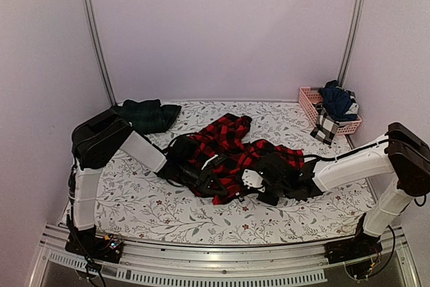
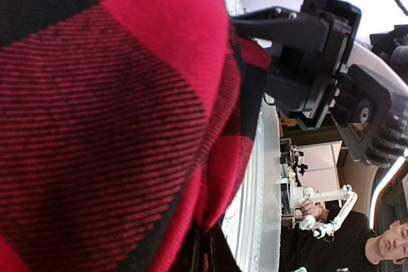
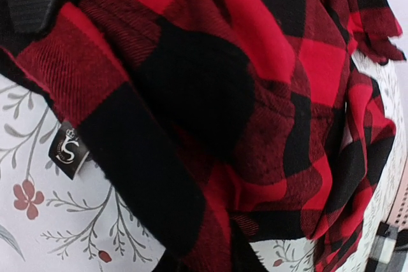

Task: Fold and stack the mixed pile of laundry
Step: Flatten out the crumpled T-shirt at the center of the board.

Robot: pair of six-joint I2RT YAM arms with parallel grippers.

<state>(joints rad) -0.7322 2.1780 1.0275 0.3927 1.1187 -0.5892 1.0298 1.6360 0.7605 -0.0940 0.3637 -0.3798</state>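
The red-and-black checked flannel shirt (image 1: 225,144) lies crumpled in the middle of the table. My left gripper (image 1: 216,183) and my right gripper (image 1: 250,189) meet at its near edge, close together. In the left wrist view the flannel (image 2: 115,113) fills the left half of the frame and bunches into my shut left gripper (image 2: 207,253); the right gripper's black body (image 2: 312,55) is just beyond. In the right wrist view the flannel (image 3: 255,93) gathers into my right gripper (image 3: 233,256), which is closing on it. A dark green tartan piece (image 1: 144,114) lies folded at the back left.
A pink slatted basket (image 1: 308,97) at the back right holds dark navy clothes (image 1: 336,99); a black-and-white checked piece (image 1: 326,126) hangs over its front. The white leaf-patterned cloth (image 1: 148,199) covers the table. A small woven label (image 3: 69,151) hangs off the shirt's edge.
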